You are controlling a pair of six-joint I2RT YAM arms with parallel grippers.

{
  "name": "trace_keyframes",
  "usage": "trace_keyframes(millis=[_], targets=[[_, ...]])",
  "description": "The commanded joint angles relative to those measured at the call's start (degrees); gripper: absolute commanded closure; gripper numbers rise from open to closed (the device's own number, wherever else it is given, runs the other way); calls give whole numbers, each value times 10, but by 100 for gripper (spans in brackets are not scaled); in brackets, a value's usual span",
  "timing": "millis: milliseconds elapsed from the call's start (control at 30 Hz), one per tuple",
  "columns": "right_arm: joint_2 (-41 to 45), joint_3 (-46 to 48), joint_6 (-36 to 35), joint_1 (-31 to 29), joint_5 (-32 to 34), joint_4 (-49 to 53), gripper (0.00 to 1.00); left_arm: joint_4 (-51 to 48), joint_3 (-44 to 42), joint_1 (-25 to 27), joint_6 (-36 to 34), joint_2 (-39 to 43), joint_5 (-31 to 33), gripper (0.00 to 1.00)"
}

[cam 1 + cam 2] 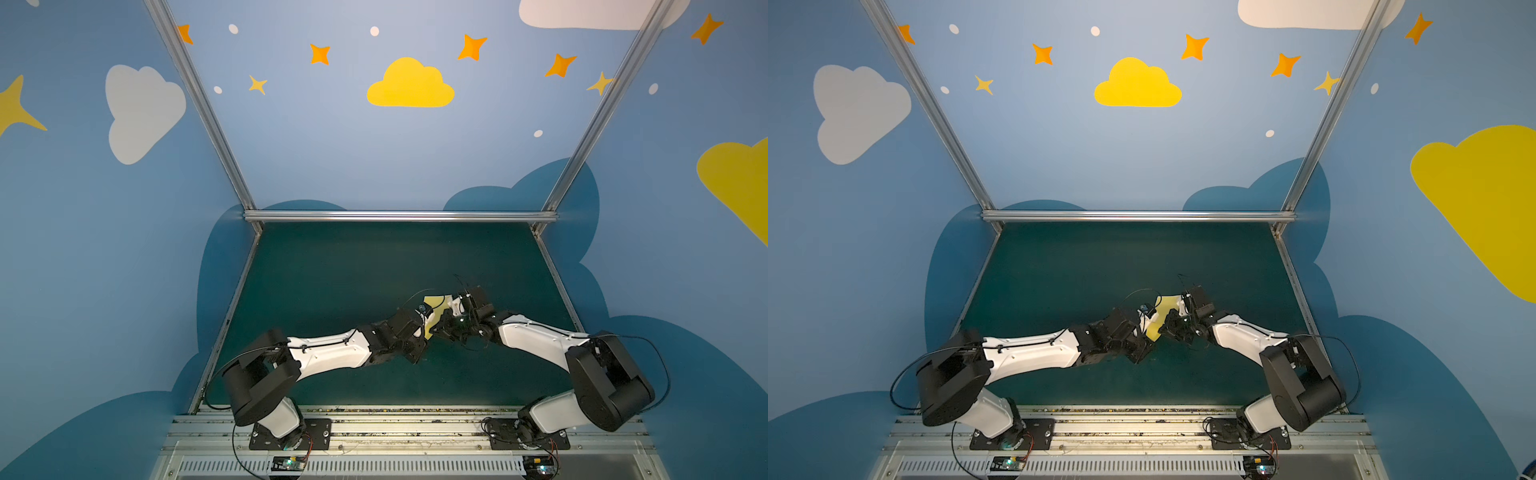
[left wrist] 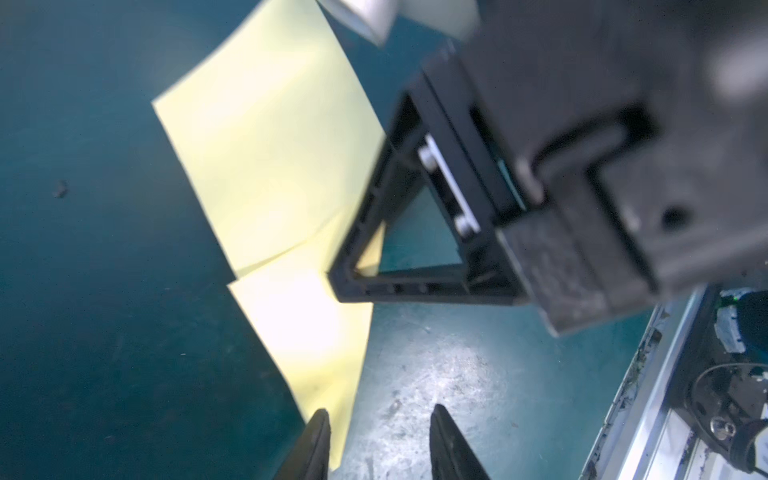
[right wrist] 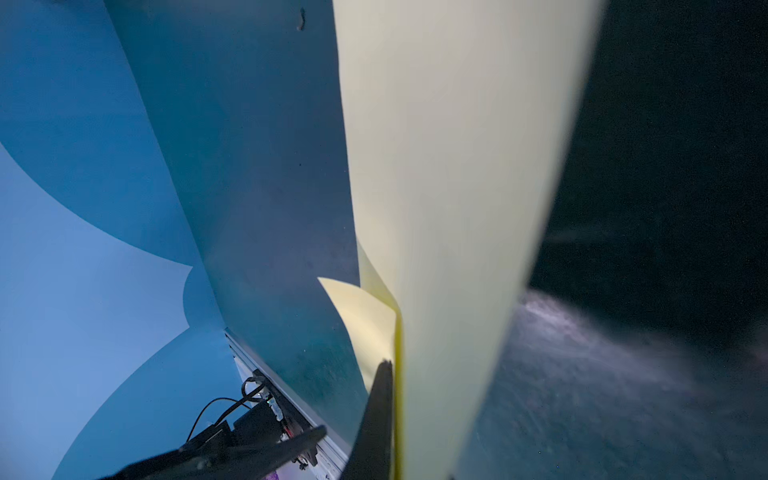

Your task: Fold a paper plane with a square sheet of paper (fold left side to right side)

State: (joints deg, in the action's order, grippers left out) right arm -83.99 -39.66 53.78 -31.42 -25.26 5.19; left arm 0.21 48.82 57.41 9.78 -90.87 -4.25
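Gripping a sheet of thin pale yellow paper (image 1: 436, 302) above the dark green matte table (image 1: 353, 266), over the table's middle and somewhat nearer its front edge than its back edge. Showing in both top views only as a small pale patch of the sheet (image 1: 1168, 303), mostly covered by two black wrists meeting over the table's middle.

Clamped on one edge of the sheet with the black right pincer (image 2: 336, 279), with tips pressed together and paper pinched between. From the right wrist, only one dark fingertip (image 3: 384, 374) to be seen, flat against the paper, with its partner hidden behind the sheet.

Doubled over rather than flat, with one layer lapping another and a loose corner curling away just beside the clamped spot. Bowed and tilted up from the table; cannot tell whether any far edge touches the table.

Standing apart at the black left pincer (image 2: 379, 419), with bare table showing in the gap between its two fingertips. Not squeezing the sheet, with one corner of it hanging into that gap, close against one fingertip (image 2: 321, 432) and well off the other; cannot tell whether touching.

Below the left pincer, a pale scuffed patch (image 2: 449, 374) on the table. Along the table's front edge, a silver aluminium rail (image 2: 648, 386).
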Motion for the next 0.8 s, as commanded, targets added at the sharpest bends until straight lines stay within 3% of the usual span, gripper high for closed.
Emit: trace_keyframes(millis=[0,367,767], targets=[[10,-13,6,-4,12,25,100,19,-10,16,-14,-17,38,57],[1,-20,11,-7,5,21,100,51,-12,39,-41,-58,114,57],[3,-17,22,-7,-1,14,100,69,5,39,-50,-91,138,64]])
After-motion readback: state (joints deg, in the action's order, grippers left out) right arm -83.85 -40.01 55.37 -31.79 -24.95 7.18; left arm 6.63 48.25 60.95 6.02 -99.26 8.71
